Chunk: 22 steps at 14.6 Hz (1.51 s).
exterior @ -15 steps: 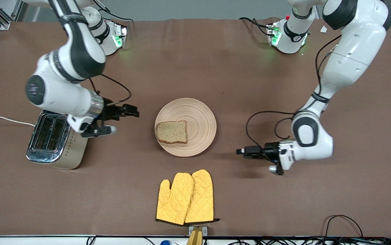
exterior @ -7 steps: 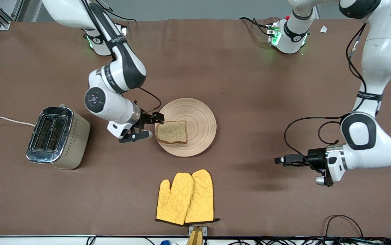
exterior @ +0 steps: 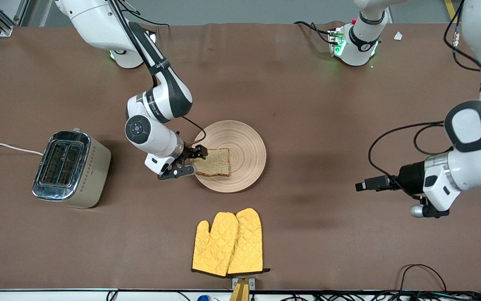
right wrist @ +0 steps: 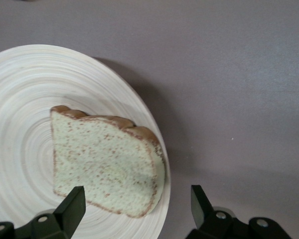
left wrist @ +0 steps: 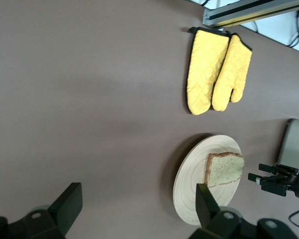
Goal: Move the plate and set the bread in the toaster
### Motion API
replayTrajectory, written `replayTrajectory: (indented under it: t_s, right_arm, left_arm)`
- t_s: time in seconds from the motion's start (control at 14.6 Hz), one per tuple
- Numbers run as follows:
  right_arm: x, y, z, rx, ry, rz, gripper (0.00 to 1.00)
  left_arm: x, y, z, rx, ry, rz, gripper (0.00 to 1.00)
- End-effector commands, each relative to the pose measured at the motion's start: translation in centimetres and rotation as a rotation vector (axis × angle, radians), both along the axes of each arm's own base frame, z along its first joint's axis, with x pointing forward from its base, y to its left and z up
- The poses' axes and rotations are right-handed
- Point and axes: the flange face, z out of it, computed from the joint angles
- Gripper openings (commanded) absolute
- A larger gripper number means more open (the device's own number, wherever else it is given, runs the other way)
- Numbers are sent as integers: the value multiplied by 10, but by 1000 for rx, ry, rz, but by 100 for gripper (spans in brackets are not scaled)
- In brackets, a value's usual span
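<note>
The bread point(exterior: 211, 162) lies flat on the plate point(exterior: 244, 142), on the part of the plate toward the right arm's end of the tabletop point(exterior: 307, 104), with one edge almost at the plate's rim. It is one roughly square slice, speckled tan with a dark brown crust; its rounded, domed crust edge faces the toaster's end of the tabletop, and its straight edges run square to the tabletop's edges. In the right wrist view the crumb looks pale and flecked and the crust stands as a raised brown lip along two sides.

The plate is round, shallow and light beige, with concentric rings in the wood, and sits near the middle of the tabletop. The toaster point(exterior: 71, 169) stands well apart from it toward the right arm's end, cream-sided with a dotted pattern and a shiny chrome top; its two slots run along its long axis, which points roughly from the robots' bases toward the front camera, slightly tilted.

The right gripper point(exterior: 188, 160) is at the plate's rim beside the bread, fingers spread wide and still above the slice, not clamped on it. The left gripper point(exterior: 359, 186) hangs over bare tabletop toward the left arm's end, well apart from the plate, fingers spread wide and holding nothing.

A pair of yellow oven mitts point(exterior: 228, 242) lies nearer to the front camera than the plate
</note>
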Motion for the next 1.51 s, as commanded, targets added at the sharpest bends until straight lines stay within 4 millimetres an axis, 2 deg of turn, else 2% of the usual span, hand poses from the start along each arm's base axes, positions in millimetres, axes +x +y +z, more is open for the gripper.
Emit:
replayTrajectory:
  t_s: [0.0, 0.14, 0.34, 0.48, 0.69, 0.89, 0.96, 1.1, 1.44]
  right_arm:
    - [-1, 0, -8, -22, -22, -7, 80]
    - [-2, 1, -18, -21, -39, -12, 73]
    - [-4, 4, -27, -25, -42, -16, 65]
    - [-4, 7, -31, -24, -51, -16, 61]
    - [-7, 12, -36, -27, -48, -29, 47]
    - [-6, 11, -36, -27, -49, -31, 25]
    - [-6, 10, -35, -27, -47, -31, 16]
    - [-6, 8, -36, -29, -42, -32, 2]
    - [-3, 3, -27, -40, -22, -31, 0]
  left_arm:
    - [-32, -2, 51, 185, 11, 14, 100]
    - [-53, -7, 87, 278, -11, -12, 100]
    - [-81, -8, 127, 371, -42, -37, 100]
    - [-103, -4, 148, 487, -42, -56, 100]
    - [-131, 12, 183, 565, -50, -83, 100]
    - [-159, 32, 193, 583, -29, -104, 100]
    - [-165, 25, 194, 585, -29, -116, 100]
    - [-172, 25, 198, 584, -21, -122, 100]
    - [-180, 18, 196, 573, -20, -138, 100]
